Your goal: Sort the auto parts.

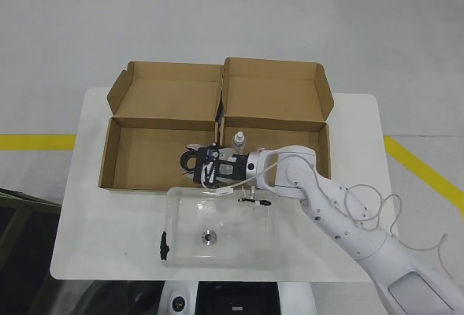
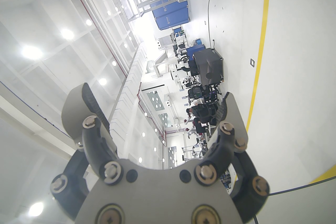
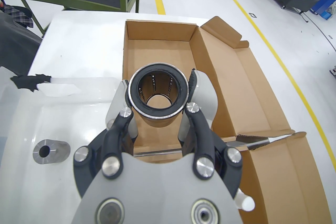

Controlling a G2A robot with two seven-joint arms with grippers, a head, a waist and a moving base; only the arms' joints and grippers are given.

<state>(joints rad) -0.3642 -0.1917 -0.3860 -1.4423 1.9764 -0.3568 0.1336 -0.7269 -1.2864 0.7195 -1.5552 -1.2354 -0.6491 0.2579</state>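
Right hand [image 3: 158,86] pinching a metal sleeve [image 3: 157,112] over a cardboard box.

The right hand [image 1: 208,167] has its two fingers pressed against the sides of the metal sleeve [image 1: 191,161], a short hollow tube with black end rings, its open bore facing the wrist camera. It is held over the left box [image 1: 137,153], at the end next to the right box [image 1: 295,150]; it does not touch the floor of the left box [image 3: 162,51]. A small white part [image 1: 238,140] stands in the right box. Nearer the robot a clear tray [image 1: 184,236] lies on the white desk [image 1: 82,220], with a small metal cylinder [image 1: 209,235] standing on end in it and black tape [image 1: 164,246] on its rim. The left hand [image 2: 157,97] is spread with nothing between its fingers, turned toward the room.
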